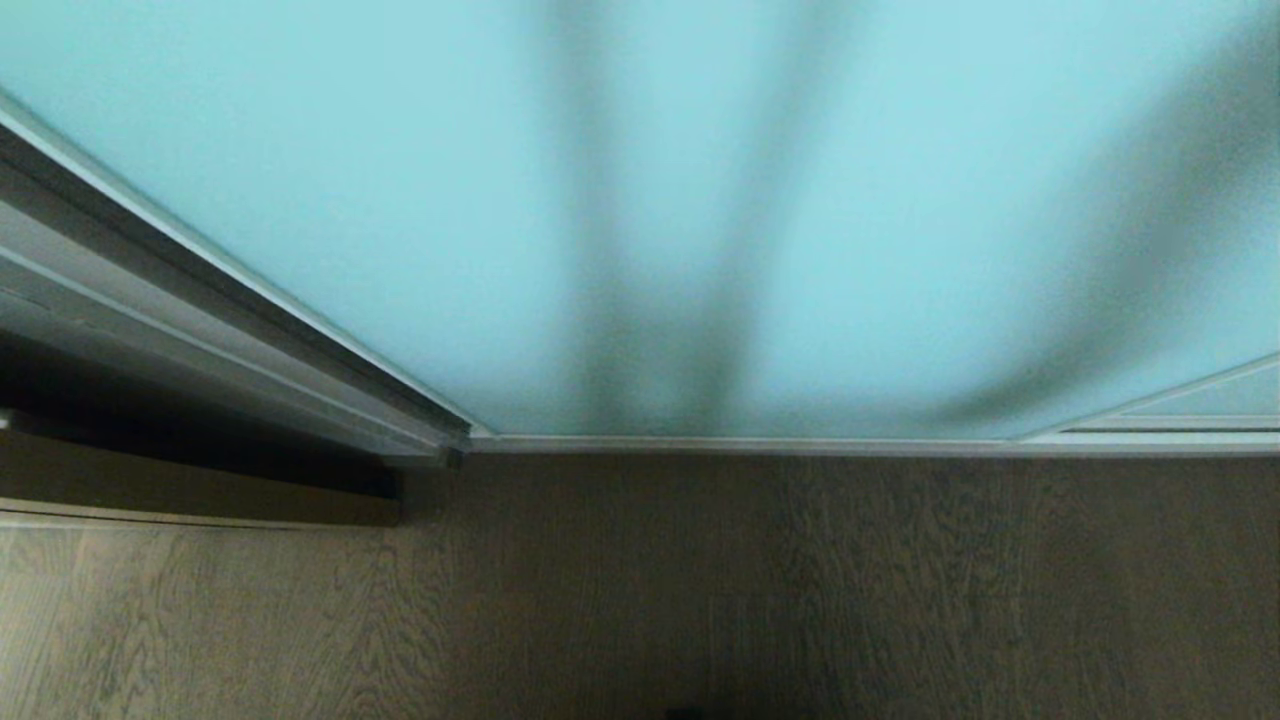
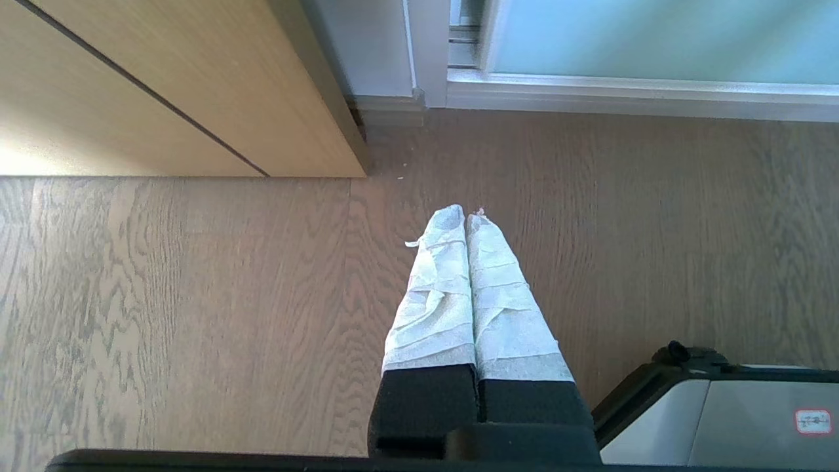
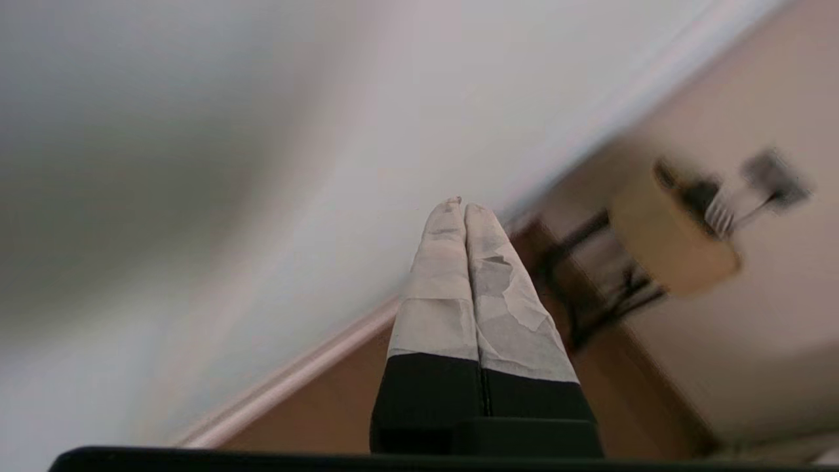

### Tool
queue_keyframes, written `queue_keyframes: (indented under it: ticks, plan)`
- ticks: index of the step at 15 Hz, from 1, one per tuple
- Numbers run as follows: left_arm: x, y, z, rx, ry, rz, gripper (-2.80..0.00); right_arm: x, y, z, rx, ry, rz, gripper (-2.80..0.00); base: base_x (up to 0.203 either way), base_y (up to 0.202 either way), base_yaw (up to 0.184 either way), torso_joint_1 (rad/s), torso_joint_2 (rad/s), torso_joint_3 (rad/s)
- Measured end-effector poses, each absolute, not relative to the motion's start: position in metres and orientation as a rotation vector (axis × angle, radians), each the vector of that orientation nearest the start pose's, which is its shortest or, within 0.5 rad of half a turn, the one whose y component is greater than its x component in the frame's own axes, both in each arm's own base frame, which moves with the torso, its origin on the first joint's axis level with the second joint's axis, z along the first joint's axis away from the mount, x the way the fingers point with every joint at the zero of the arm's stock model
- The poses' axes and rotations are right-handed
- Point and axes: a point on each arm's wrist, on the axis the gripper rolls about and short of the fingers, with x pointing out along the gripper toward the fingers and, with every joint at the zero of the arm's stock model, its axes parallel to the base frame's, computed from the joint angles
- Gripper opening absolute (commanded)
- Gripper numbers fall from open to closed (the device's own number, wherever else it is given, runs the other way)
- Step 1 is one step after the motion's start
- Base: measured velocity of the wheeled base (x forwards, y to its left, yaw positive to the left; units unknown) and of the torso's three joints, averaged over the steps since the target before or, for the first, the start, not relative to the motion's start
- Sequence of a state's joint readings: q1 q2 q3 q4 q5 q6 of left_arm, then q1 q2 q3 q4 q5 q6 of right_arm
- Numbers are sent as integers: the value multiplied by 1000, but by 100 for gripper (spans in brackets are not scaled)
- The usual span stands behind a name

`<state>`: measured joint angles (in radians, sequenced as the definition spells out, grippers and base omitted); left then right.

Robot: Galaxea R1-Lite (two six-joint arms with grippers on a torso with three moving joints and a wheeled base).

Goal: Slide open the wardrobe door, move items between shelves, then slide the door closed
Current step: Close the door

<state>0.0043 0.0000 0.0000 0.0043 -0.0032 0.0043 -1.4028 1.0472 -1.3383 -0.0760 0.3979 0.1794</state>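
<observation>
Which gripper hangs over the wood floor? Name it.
The left gripper: shut, it points down at the wood floor. The right gripper, also shut, faces a pale surface instead.

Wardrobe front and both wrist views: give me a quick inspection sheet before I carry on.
Surface: wood-grain floor, bare in front of the door.
Job's things: sliding wardrobe door fills the head view, its bottom rail on the floor; no cushion or shelves in view.
Clutter: nothing seen.
Grippers: left gripper shut, empty, above the floor; right gripper shut, empty, before a pale surface.
Cables: nothing seen.
Surroundings: wooden cabinet beside the wardrobe frame; robot base; blurred round table.
</observation>
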Motion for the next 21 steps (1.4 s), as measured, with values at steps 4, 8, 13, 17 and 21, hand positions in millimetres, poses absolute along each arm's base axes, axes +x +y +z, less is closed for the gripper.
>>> queue_keyframes:
  ticks: [4, 8, 13, 17, 21]
  plan:
    - [-23, 0, 75, 4, 5, 1, -280, 41, -123, 400, 96, -226, -707, -280, 0, 0, 0, 0, 0, 0]
    - [-23, 0, 75, 5, 5, 1, -280, 63, -160, 390, 329, -172, -492, -280, 0, 0, 0, 0, 0, 0]
    - [-23, 0, 75, 5, 5, 1, -280, 85, -183, 387, 466, -141, -396, -280, 0, 0, 0, 0, 0, 0]
    - [-23, 0, 75, 5, 4, 1, -280, 94, -179, 386, 501, -111, -354, -280, 0, 0, 0, 0, 0, 0]
    - [-23, 0, 75, 4, 4, 1, -280, 104, -167, 388, 497, -97, -288, -280, 0, 0, 0, 0, 0, 0]
